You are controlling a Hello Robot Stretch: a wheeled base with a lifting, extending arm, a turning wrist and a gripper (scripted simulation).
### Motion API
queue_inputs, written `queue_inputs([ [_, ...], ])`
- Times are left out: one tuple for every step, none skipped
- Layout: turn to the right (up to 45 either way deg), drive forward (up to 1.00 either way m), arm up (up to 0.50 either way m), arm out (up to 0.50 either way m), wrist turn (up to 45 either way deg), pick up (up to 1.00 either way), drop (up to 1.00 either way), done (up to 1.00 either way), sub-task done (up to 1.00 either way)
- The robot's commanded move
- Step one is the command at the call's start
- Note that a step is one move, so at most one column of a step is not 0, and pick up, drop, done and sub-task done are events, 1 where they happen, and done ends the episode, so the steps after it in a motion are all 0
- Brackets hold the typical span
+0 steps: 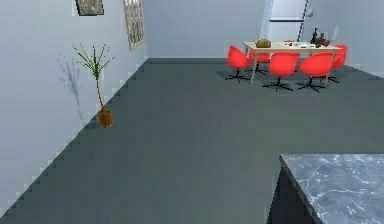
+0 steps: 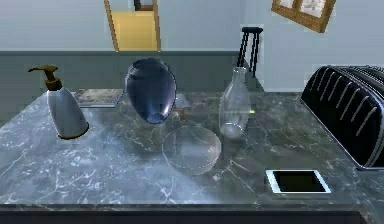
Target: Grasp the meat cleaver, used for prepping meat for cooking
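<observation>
- Countertop (image 2: 110, 160) of grey marble is seen across the arm side view.
- Soap dispenser (image 2: 63, 108) with a bronze pump is stood near the countertop's left edge.
- Dark blue glass vase (image 2: 150, 90) is stood upright near the countertop's middle; a clear glass bowl (image 2: 192, 148) is set just in front of it, toward the front edge.
- Clear glass flask (image 2: 234, 103) is stood upright just right of the vase and bowl; a black toaster (image 2: 355, 105) is placed at the right edge.
- White-framed phone (image 2: 297, 181) is laid flat by the front edge, toward the right corner.
- Red chairs (image 1: 283, 67) are ranged round a dining table (image 1: 280, 46) far across the room; a potted plant (image 1: 100, 85) is set by the left wall.
- Gripper state cannot be told; nor can the meat cleaver's place be told.
</observation>
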Motion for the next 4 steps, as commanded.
queue_inputs([
  [0.0,0.00,0.50,0.00,0.0,0.00,0.00,0.00,0.00],
  [0.0,0.00,0.38,0.00,0.0,0.00,0.00,0.00,0.00],
  [0.0,0.00,0.00,0.36,0.0,0.00,0.00,0.00,0.00],
  [0.0,0.00,0.00,0.00,45.0,0.00,0.00,0.00,0.00],
])
